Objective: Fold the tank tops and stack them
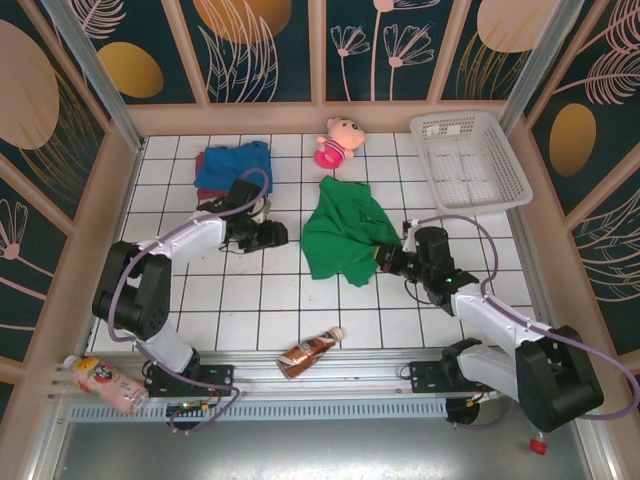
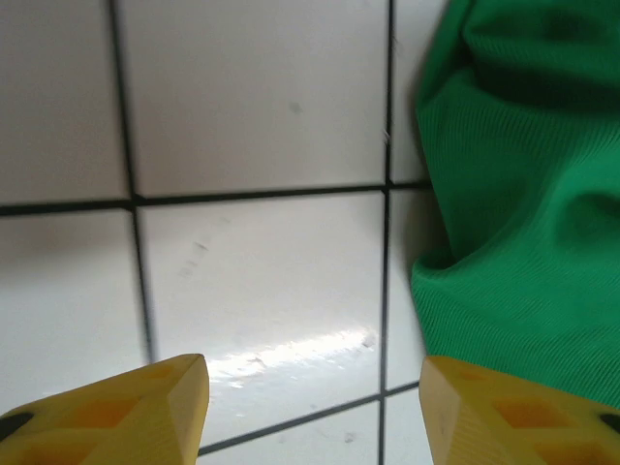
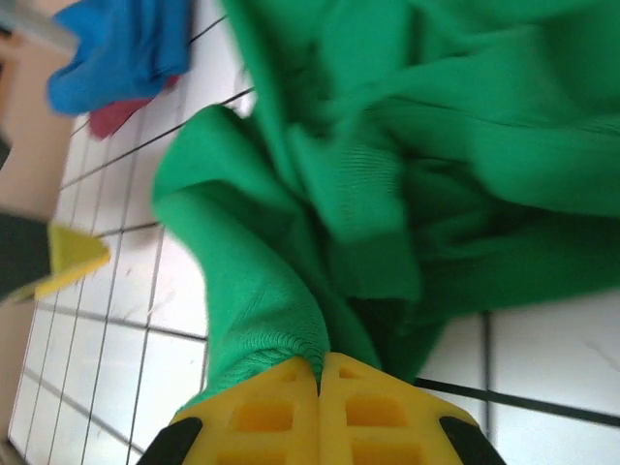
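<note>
Green top [image 1: 345, 235] lies crumpled mid-table [image 1: 200, 290]; blue top [image 1: 232, 165] sits near the far-left corner. Right gripper [image 1: 385, 258] meets the green top's right edge, left gripper [image 1: 272, 236] near its left. Left wrist: jaws apart over bare tile, holding nothing. Right wrist: jaws pressed together, pinching a green fold — maroon top [image 3: 116, 114] peeks from under blue.

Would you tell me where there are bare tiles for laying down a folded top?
Bare: front tiles between the green tank top and the brown bottle; back tiles between the blue tank top and the pink doll. Crowded: mid-table, where left gripper and right gripper flank it.
</note>
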Tool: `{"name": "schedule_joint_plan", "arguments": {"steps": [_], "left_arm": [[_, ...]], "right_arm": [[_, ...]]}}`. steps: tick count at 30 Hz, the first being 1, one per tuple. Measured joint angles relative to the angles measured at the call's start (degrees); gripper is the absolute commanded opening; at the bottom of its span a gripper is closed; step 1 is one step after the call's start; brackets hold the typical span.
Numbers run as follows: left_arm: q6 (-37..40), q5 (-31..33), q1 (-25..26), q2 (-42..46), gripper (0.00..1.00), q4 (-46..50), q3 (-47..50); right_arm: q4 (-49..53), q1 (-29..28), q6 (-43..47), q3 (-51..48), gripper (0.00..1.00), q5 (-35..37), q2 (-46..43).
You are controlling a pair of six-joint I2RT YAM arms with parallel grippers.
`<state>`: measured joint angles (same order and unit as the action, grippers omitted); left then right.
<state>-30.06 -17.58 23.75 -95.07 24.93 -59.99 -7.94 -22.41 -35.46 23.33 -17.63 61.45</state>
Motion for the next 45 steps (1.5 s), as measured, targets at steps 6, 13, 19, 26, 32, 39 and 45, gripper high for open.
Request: {"name": "schedule_joint_plan", "arguments": {"steps": [6, 13, 19, 26, 32, 39, 45], "left_arm": [[-3.82, -0.94, 7.37, 0.15, 0.57, -6.36, 5.64], [-9.92, -1.92, 14.03, 0.42, 0.55, -13.53, 9.92], [-13.16, -2.14, 17.2, -5.09, 0.52, -18.6, 6.03], [-14.75, -1.95, 17.14, -9.44, 0.37, -20.0, 3.15], [-15.98, -2.99, 17.46, -11.1, 0.02, -21.73, 0.92], [-14.23, -1.22, 17.57, -10.62, 0.0, -15.39, -4.9], [-9.7, 4.44, 17.51, -7.1, 0.0, -3.3, -22.47]], "right_arm": [[2.01, 1.92, -3.41, -0.63, 0.0, 1.51, -0.48], [1.75, 3.1, -4.13, -0.59, 0.0, 1.42, 3.08], [0.83, 3.15, -4.55, -0.59, 0.0, 1.03, 3.63], [0.85, 3.26, -4.55, -0.59, 0.0, 0.85, 3.43], [0.83, 3.26, -4.5, -0.59, 0.0, 0.55, 3.43], [0.85, 3.34, -2.86, -0.15, 0.0, -0.09, 2.1], [0.17, 4.04, 4.46, 7.65, 0.0, 0.04, -0.39]]}}
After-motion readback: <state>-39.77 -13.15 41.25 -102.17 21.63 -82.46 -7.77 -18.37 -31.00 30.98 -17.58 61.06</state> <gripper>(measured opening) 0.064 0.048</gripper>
